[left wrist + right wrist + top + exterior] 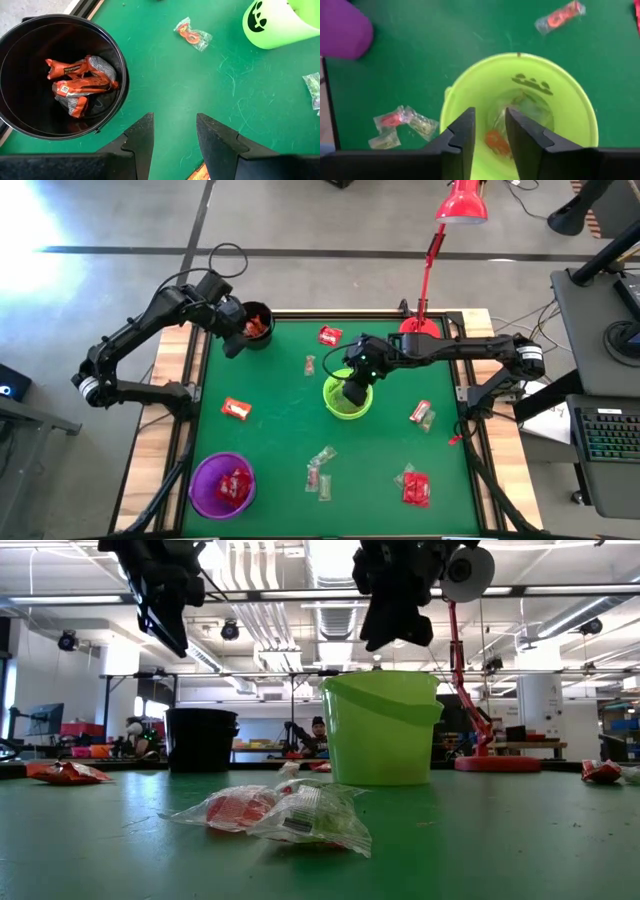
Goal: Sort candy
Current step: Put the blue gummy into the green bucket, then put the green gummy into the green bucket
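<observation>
Leftmost, left end effector point(232, 330) beside black cup point(257, 323), fingers parted, holding nothing; red candy point(80, 82) inside that cup. Then purple cup point(222, 484) with red sweets. Centre: right end effector point(353, 392) above green cup point(347, 399), fingers a little apart, empty; sweets point(496, 141) below it. Elsewhere, candy point(320, 471) scattered on counter point(280, 430). Probably light, crinkly, slippery; best pinched across the middle.

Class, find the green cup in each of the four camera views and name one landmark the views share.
High view: green cup at mat centre, under the right gripper.
Low view: centre, upright.
Left wrist view: a corner.
Right wrist view: centre, candy inside.
Shared landmark: green mat.
</observation>
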